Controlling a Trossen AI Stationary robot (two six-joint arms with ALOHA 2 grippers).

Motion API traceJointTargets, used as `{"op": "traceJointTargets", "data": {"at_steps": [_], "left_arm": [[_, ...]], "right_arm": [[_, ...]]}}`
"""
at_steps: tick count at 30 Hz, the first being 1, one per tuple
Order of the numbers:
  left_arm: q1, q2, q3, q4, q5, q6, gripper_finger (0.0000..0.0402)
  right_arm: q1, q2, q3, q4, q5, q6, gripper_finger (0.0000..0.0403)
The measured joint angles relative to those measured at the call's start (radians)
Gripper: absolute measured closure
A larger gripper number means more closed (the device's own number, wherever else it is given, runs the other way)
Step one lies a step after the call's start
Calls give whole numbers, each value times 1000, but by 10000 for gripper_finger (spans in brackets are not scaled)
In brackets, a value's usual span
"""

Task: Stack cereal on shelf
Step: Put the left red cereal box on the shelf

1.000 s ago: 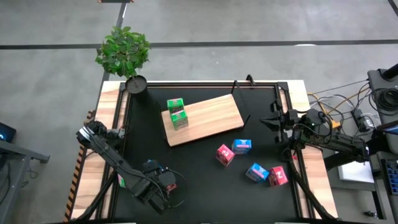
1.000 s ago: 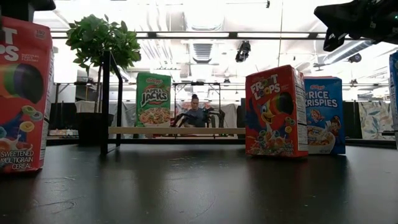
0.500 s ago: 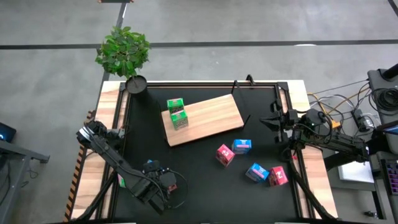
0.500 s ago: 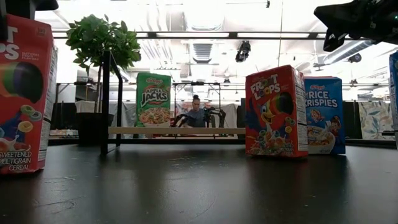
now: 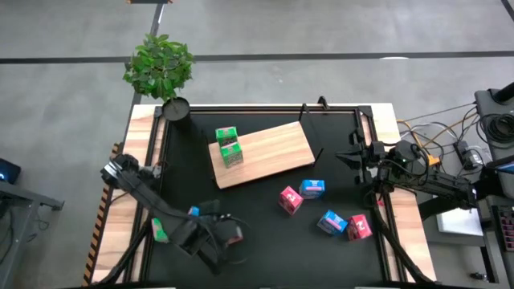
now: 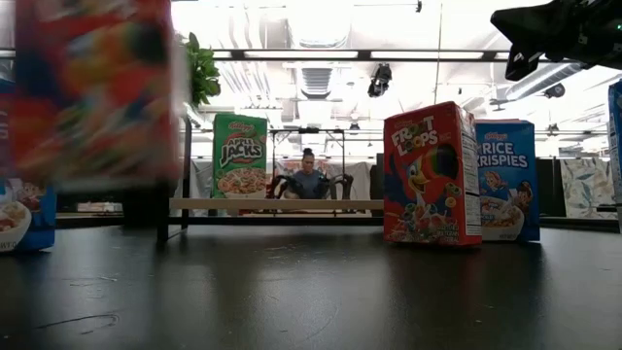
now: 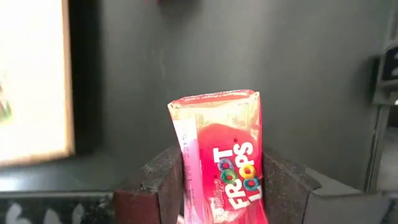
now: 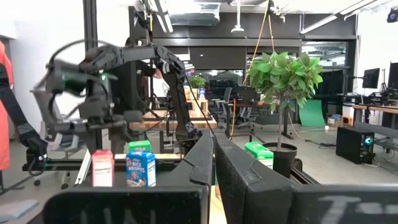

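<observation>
Landmark: the shelf [image 5: 261, 153], a light-wood board raised on black legs above the black mat [image 5: 265, 233], skewed, toward the far side of the table.

Left gripper [image 5: 229, 239] sits well to the near side of the shelf, by the table's near-left corner. Its fingers [image 7: 283, 186] pinch a pink-red cereal box [image 7: 222, 162], Froot Loops face outward; in the low view this box [image 6: 97, 92] is blurred and up off the mat. A blue box [image 5: 193, 212] and a green box [image 5: 160, 231] lie just beside this arm, also well to the near-left of the shelf.

Two green boxes [image 5: 228, 144] stand on the shelf's left end, touching each other. Near-right of the shelf, on the mat: one pink-red box [image 5: 290, 199] touching a blue one [image 5: 312, 188]; farther out, a blue box [image 5: 330, 221] beside a pink-red one [image 5: 359, 227].

Right gripper [image 5: 353, 156] waits right of the shelf at the table's right rail, fingers [image 8: 214, 163] pressed together, holding nothing.

A potted plant [image 5: 161, 68] stands beyond the shelf's far-left corner.
</observation>
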Motion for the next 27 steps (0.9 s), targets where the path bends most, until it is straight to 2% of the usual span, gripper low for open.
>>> {"op": "traceJointTargets", "data": {"at_steps": [7,13,22,27], "left_arm": [[157,0,175,0,-12,414,242],[356,0,279,-12,-12,709,242],[708,10,318,65,6,987,242],[876,58,306,105,138,1064,242]], "right_arm": [[0,0,0,0,0,0,394],[0,0,0,0,0,-1,394],[0,0,0,0,0,-10,394],[0,0,0,0,0,-12,394]]}}
